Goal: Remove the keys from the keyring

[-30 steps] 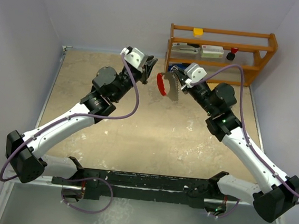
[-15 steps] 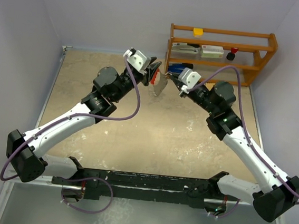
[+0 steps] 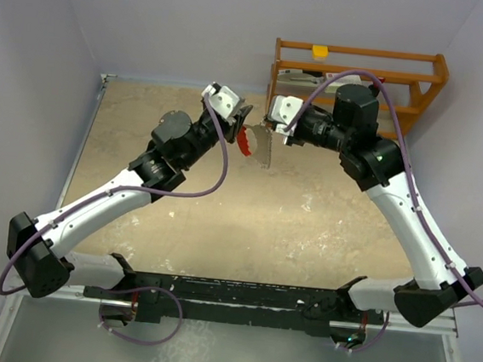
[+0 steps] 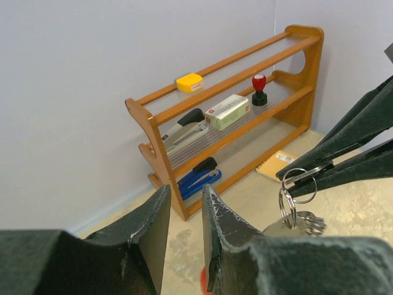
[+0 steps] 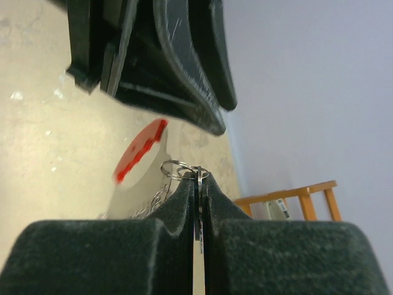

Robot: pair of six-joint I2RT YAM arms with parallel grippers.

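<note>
My right tool (image 5: 198, 178) is pressed together on the thin wire loop of the keyring (image 5: 141, 150), up off the table (image 3: 221, 213) between both arms. All the cams show the keys (image 4: 305, 222) dangling below it. Left tool (image 4: 186, 192): narrow gap, red sliver in it, can't tell if it's gripping.

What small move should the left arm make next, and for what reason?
Probably bring the left end effector around the red edge of the keyring, ready to grip. The right end effector pinches the wire ring with the keys hanging below, while the left fingers stand slightly apart, apparently holding nothing.
</note>
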